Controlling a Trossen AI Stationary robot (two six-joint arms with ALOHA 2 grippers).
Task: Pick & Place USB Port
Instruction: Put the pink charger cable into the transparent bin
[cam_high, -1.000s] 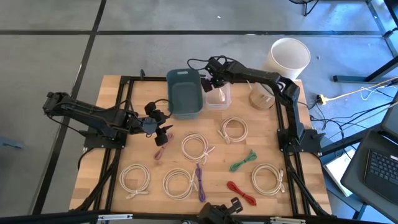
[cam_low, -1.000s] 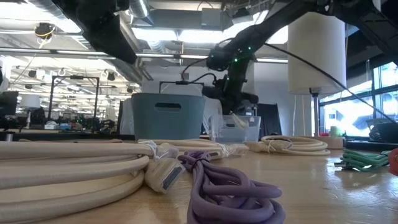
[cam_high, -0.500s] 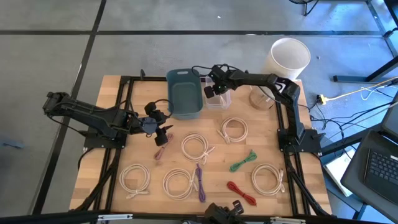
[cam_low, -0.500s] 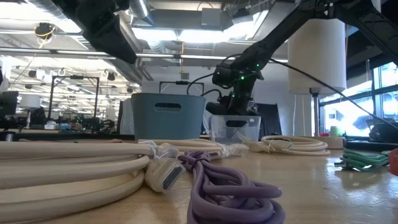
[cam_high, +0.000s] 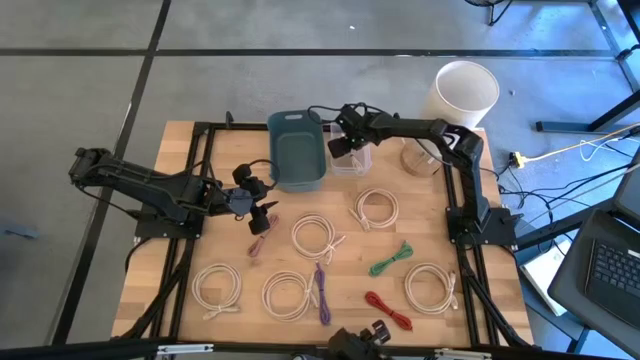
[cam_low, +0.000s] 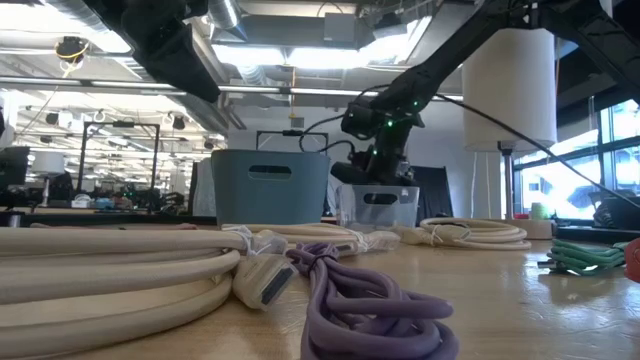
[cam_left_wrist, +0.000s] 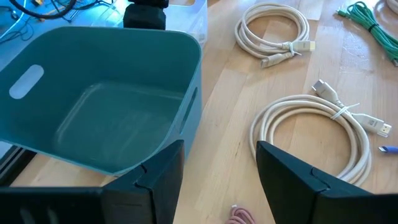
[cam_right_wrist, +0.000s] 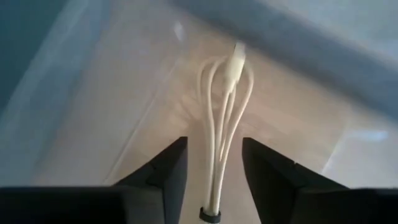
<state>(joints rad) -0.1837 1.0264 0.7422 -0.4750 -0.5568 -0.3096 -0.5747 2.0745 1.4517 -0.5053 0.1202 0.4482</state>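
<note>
High view: your right arm has lowered into the clear container (cam_high: 351, 158), placing the load. Right gripper (cam_right_wrist: 213, 180) hangs inside it, fingers apart, bundled white USB cable (cam_right_wrist: 224, 134) between them; contact unclear. Left gripper (cam_left_wrist: 217, 171) waits open.

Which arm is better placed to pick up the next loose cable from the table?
Left, probably. The left gripper hangs open beside the pink cable, while the right gripper is over the clear bin with a white cable.

Grey concrete floor (cam_high: 90, 90) around table; open workshop hall behind, ceiling strip lights (cam_low: 260, 55), window (cam_low: 610, 130) at right.
</note>
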